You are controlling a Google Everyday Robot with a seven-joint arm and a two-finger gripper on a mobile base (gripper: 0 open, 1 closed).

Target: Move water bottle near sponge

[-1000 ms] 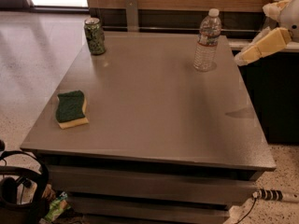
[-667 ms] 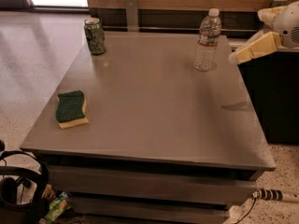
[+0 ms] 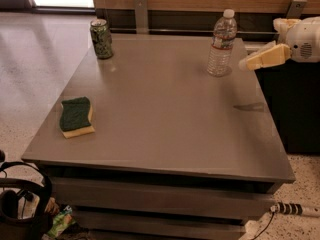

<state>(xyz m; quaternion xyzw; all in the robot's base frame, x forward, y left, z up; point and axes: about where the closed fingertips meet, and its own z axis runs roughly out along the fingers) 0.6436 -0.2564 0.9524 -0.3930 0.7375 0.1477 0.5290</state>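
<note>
Clear bottle (image 3: 222, 43) stands upright on table (image 3: 165, 119), long axis vertical. Gripper (image 3: 257, 59) hangs just right of bottle, aimed at it, not touching; spread open. Sponge (image 3: 76, 116) well left of bottle, nearer camera.

The tool (image 3: 251, 62) hangs in the air at the right edge, pointing left.
</note>
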